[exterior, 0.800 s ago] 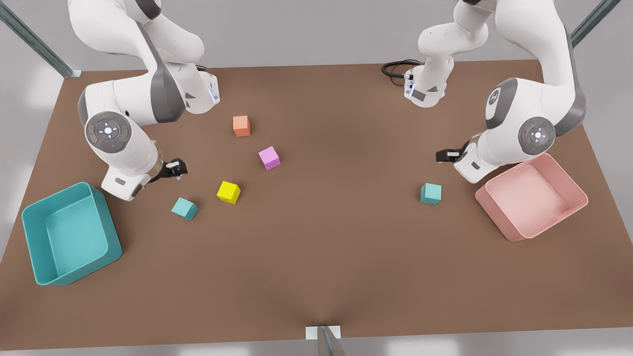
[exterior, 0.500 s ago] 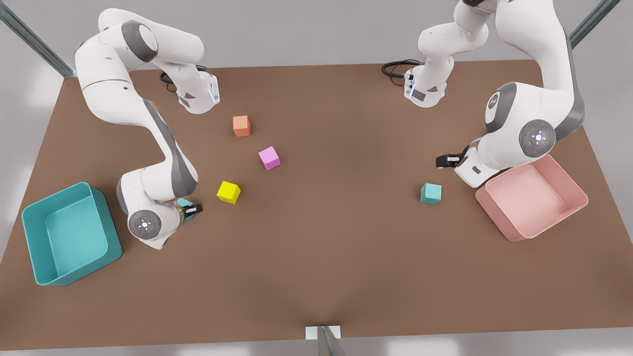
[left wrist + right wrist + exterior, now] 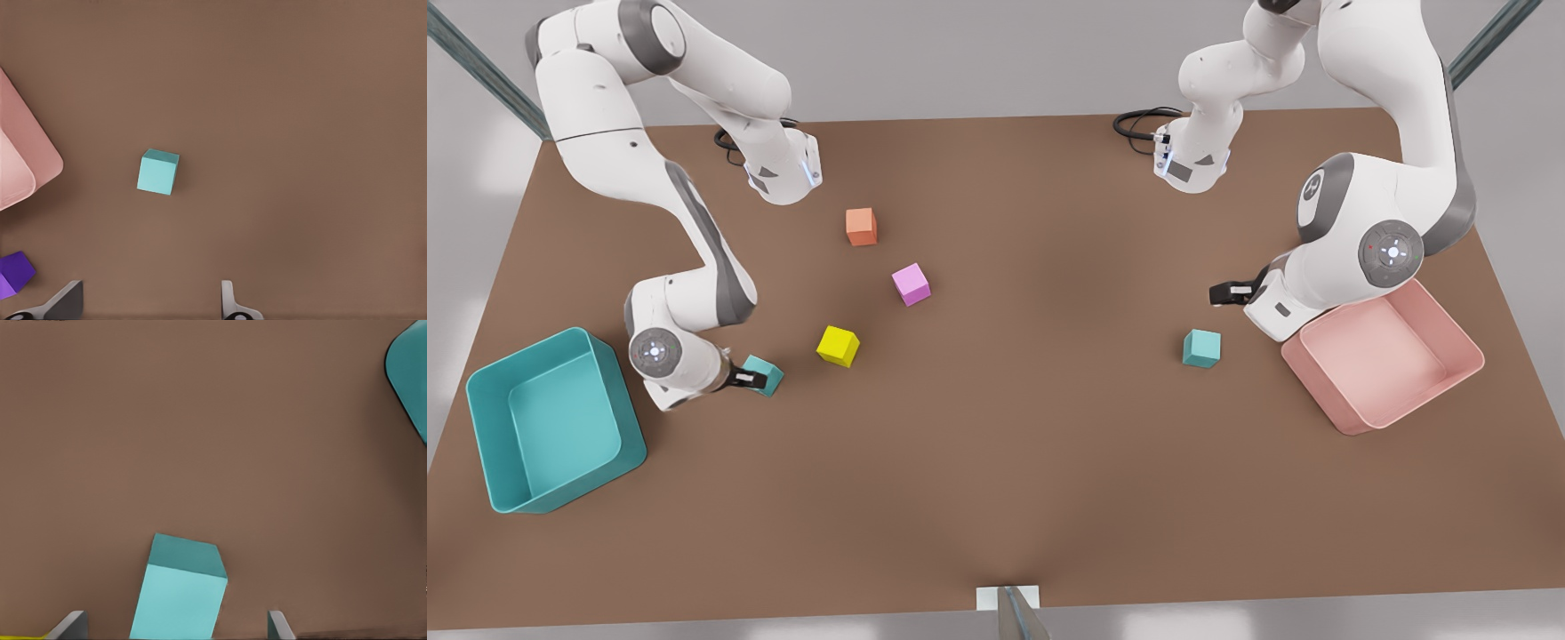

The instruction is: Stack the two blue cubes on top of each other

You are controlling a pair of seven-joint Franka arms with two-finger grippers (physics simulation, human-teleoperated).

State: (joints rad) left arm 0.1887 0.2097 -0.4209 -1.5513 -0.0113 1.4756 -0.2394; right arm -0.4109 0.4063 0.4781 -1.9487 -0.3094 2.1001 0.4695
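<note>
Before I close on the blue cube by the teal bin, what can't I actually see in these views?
1. Right wrist view: the picture's edge cuts off the fingers and the lower part of the blue cube, so how deep they reach is unclear.
2. Front view: the right hand covers part of that cube.
3. Left wrist view: the purple cube is cut off by the picture's edge, near the open left hand.
</note>
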